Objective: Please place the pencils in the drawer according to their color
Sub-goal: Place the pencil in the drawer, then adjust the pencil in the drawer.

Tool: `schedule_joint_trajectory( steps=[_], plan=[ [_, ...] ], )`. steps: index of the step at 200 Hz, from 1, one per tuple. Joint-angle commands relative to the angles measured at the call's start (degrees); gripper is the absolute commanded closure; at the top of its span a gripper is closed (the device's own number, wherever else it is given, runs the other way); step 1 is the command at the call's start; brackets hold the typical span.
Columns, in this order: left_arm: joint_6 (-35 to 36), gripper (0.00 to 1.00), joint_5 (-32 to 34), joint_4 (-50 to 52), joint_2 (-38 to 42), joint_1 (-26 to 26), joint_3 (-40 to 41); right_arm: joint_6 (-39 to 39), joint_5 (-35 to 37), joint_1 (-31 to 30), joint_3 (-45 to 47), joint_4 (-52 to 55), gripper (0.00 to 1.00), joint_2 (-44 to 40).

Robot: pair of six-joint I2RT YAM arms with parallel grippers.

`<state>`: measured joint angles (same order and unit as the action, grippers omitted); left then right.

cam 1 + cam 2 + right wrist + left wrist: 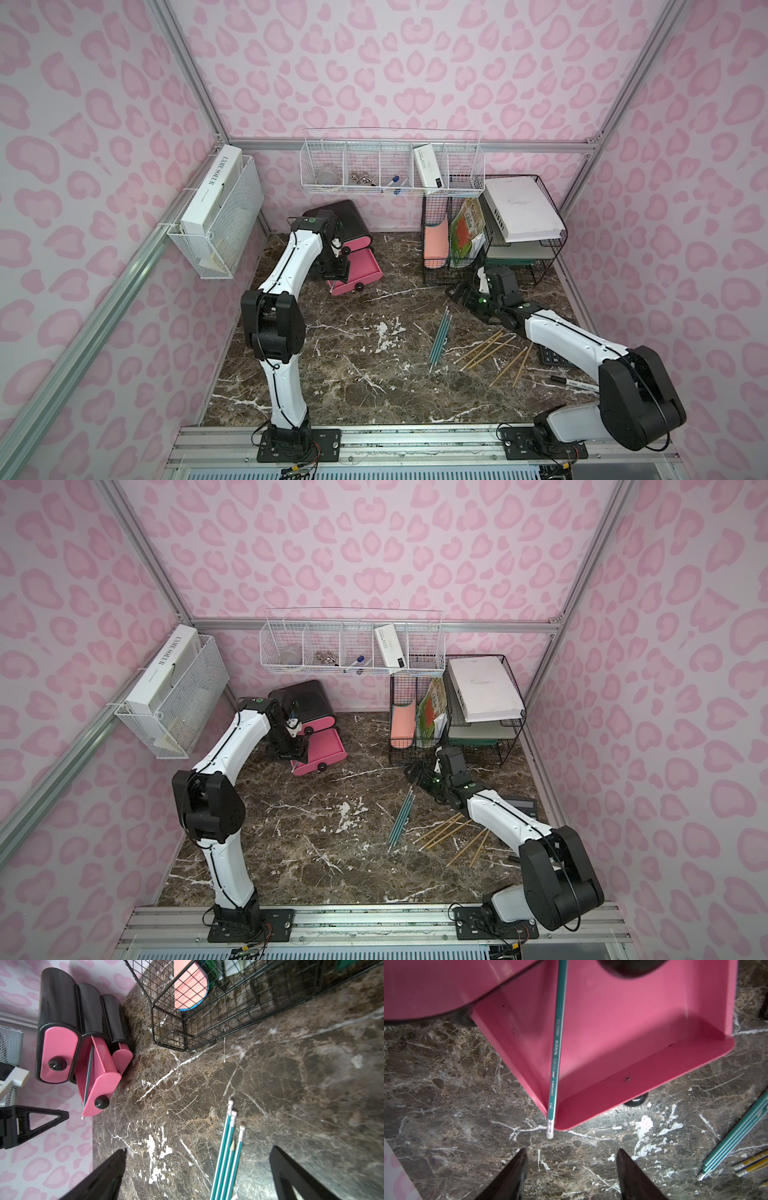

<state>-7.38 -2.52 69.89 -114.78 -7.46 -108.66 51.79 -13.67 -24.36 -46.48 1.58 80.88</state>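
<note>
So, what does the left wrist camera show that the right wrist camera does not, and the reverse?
Only the left wrist view: the printing on the teal pencil, the small screw in the front wall of the open drawer, and yellow pencils at the picture's edge. Only the right wrist view: the whole black cabinet with its shut top drawer, and the black wire rack. Both: that teal pencil, eraser end past the drawer's corner; loose teal pencils on the marble table; and its own arm's pincer, open: left pincer, right pincer.

High top views down over the whole table; low wrist views, the drawer in both.
</note>
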Motion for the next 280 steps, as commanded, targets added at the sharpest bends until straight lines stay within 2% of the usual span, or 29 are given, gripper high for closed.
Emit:
schedule_joint_trajectory(
  steps=[1, 57, 140, 186, 220, 238, 280],
  plan=[
    [-0.9, 0.35, 1.7, -6.1, 1.0, -0.2, 2.5, -0.3, 0.4, 0.0, 0.0, -0.2, 0.01, -0.4],
    [-0.7, 0.44, 3.7, -13.6, 1.2, -0.6, 6.5, -0.1, 0.6, -0.2, 0.2, -0.2, 0.01, -0.4],
    [-0.5, 0.53, 5.9, -15.5, -0.7, -0.8, 6.7, -0.2, 0.7, -0.1, 0.2, 0.2, 0.01, -0.7],
    [-0.9, 0.63, 6.1, -15.7, -1.4, -0.8, 6.8, -0.2, 0.7, -0.1, 0.2, 0.2, 0.01, -0.7],
    [-1.7, 0.51, 5.2, -18.5, 2.2, -1.0, 9.8, -0.2, 0.8, -0.1, 0.3, 0.2, 0.01, -0.8],
    [-2.5, 0.42, 4.9, -18.9, 4.5, -1.0, 10.4, -0.2, 0.7, -0.1, 0.4, 0.0, 0.01, -0.7],
    [-6.9, 0.33, 7.1, -20.5, 10.9, -0.9, 15.0, -0.2, 0.7, -0.1, 0.5, -0.1, 0.01, -0.7]
  ],
)
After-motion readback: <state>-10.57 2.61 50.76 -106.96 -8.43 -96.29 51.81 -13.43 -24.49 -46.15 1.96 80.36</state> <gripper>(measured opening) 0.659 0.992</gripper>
